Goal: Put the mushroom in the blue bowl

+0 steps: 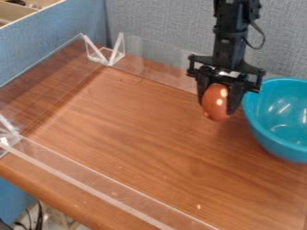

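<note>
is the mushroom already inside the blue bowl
No, the mushroom is clamped in the gripper over the wooden table, just left of the blue bowl, which looks empty.

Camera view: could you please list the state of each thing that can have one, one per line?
gripper: pointing down, fingers shut on the mushroom.
mushroom: held between the fingers, just left of the blue bowl, not yet in it.
blue bowl: upright on the table, empty as far as its inside shows.
table: wooden top bare apart from the bowl, clear low walls standing along its edges.
</note>
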`<act>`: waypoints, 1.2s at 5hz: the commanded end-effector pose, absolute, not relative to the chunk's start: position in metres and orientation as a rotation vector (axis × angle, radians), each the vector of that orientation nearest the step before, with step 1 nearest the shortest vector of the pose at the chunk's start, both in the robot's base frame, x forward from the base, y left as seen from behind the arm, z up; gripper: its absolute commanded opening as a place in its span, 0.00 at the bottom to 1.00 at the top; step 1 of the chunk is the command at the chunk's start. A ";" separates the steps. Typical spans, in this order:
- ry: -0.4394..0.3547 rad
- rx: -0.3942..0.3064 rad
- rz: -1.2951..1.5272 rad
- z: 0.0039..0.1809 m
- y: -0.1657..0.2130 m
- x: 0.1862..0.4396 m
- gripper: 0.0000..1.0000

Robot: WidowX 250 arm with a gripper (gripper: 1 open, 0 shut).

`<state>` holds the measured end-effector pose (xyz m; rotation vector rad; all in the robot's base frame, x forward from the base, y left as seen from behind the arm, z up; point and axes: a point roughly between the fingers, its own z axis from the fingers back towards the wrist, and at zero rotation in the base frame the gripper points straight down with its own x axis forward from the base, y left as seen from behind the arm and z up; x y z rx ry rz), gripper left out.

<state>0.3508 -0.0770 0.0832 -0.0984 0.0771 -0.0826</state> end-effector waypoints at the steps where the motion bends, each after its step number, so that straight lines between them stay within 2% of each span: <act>1: 0.029 -0.107 -0.140 0.096 -0.068 0.353 0.00; 3: 0.037 -0.110 -0.212 0.103 -0.055 0.369 0.00; 6: 0.051 -0.092 -0.394 0.070 -0.043 0.385 0.00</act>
